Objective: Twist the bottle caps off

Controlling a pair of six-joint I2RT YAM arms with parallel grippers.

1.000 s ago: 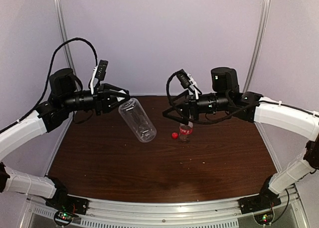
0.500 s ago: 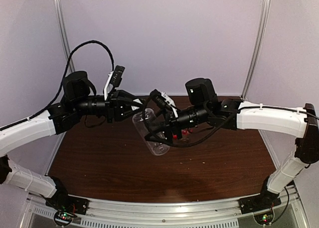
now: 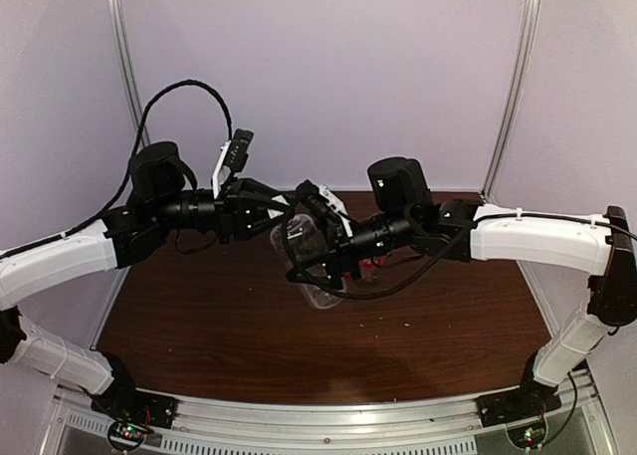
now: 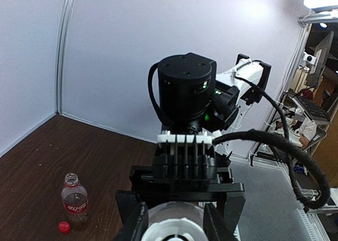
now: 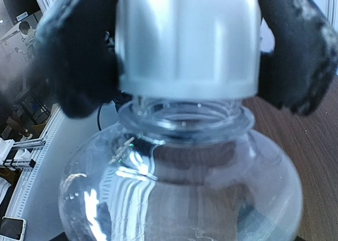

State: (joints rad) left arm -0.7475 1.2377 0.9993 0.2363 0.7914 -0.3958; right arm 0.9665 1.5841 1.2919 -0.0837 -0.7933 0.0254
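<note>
1. Pale walls (image 3: 328,77) close in a dark wood-grain table (image 3: 199,326), and we see both arms extended over its far half.
2. We find the clear bottle (image 5: 179,188) aloft above the table and tilted, with its capped end up towards the far left and its base lower and nearer.
3. Its white cap (image 5: 187,35) sits on the neck, and the left jaws are clenched on it. In the right wrist view two black fingers (image 5: 79,51) lie against the cap from either side, with their tips just past its rim.
4. The right jaws stand around the bottle's body, lower down than the cap. We cannot tell whether they grip it or only flank it, because the top view hides the contact.
5. The left arm (image 3: 60,261) extends from the left with its forearm about level and its wrist pointing right.
6. The right arm (image 3: 537,231) extends from the right, its long white link about level and its wrist pointing left, so the two wrists meet almost head-on over the middle of the table.
7. From the left wrist view we see the right wrist facing squarely, just beyond the cap.
8. On the table the red-labelled bottle (image 4: 74,201) stands upright with its mouth open, and the red cap (image 4: 64,227) lies just beside its foot. Both are apart from either jaws.
</note>
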